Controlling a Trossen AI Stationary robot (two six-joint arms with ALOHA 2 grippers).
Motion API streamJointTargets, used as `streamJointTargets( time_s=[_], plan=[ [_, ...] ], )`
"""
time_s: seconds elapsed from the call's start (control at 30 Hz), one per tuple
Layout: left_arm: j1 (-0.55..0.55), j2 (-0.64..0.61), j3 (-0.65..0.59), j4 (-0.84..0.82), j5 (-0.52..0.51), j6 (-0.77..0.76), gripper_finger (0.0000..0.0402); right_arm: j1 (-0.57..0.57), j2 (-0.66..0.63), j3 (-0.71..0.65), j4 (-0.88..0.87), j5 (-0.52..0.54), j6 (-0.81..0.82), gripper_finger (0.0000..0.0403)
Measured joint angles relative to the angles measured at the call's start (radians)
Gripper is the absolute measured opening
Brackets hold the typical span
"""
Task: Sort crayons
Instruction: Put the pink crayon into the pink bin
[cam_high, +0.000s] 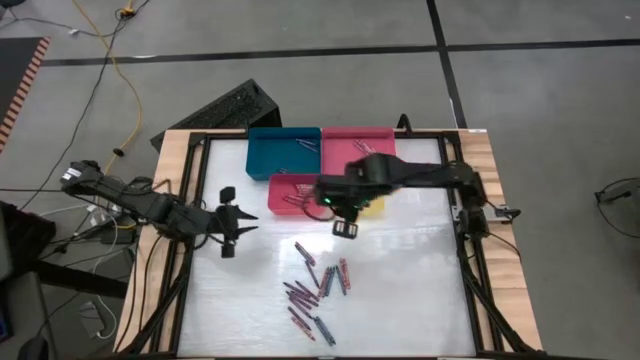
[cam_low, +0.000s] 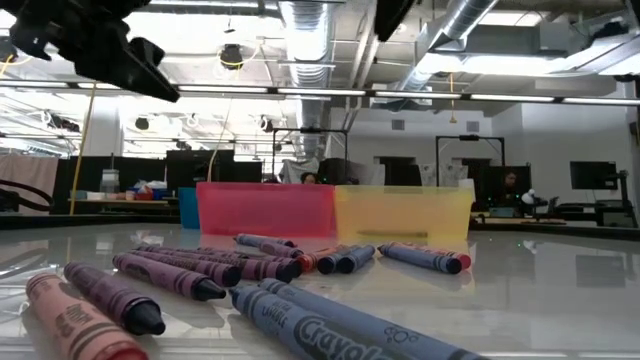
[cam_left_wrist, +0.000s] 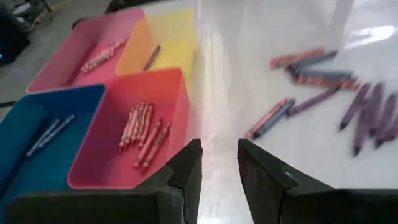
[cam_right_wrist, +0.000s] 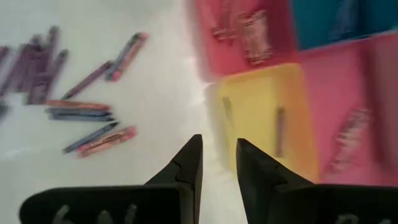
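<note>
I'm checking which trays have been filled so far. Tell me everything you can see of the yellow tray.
The yellow tray is a rectangular, translucent-looking plastic bin with low walls, standing upright on the white table. It sits in the tray cluster, beside the red tray and next to the pink tray. One dark crayon lies on its floor; it is otherwise bare. In the high view the right arm covers most of it.

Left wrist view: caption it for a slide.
Empty left gripper above the white table, four coloured plastic trays on one side, loose wax crayons on the other.
</note>
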Motion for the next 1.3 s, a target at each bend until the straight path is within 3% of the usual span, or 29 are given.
streamJointTargets(
  time_s=[0.17,0.27,0.37,0.5,0.6,0.7,0.8,1.3],
  plan=[
    [0.000,0.133,-0.001,0.092,0.003,0.011,0.0094,0.131,-0.114,-0.155,0.044,0.214,0.162,0.0093],
    [0.000,0.201,-0.001,0.130,0.013,0.011,0.0094,0.213,-0.164,-0.310,0.047,0.380,0.366,0.0093],
    [0.000,0.254,-0.001,0.150,0.029,0.011,0.0094,0.275,-0.199,-0.488,0.084,0.479,0.608,0.0093],
    [0.000,0.310,-0.001,0.151,0.030,0.006,0.0094,0.326,-0.201,-0.706,0.223,0.480,0.865,0.0093],
    [0.000,0.335,-0.001,0.154,0.030,-0.012,0.0094,0.351,-0.195,-0.840,0.435,0.474,0.988,0.0093],
    [0.000,0.355,-0.001,0.162,0.030,-0.024,0.0094,0.365,-0.196,-0.948,0.701,0.471,0.995,0.0093],
    [0.000,0.366,0.000,0.190,0.029,-0.024,0.0094,0.374,-0.196,-1.001,0.860,0.468,0.989,0.0093],
    [0.000,0.376,0.000,0.221,0.031,-0.049,0.0094,0.424,-0.196,-1.210,1.258,0.467,1.076,0.0093]
  ],
)
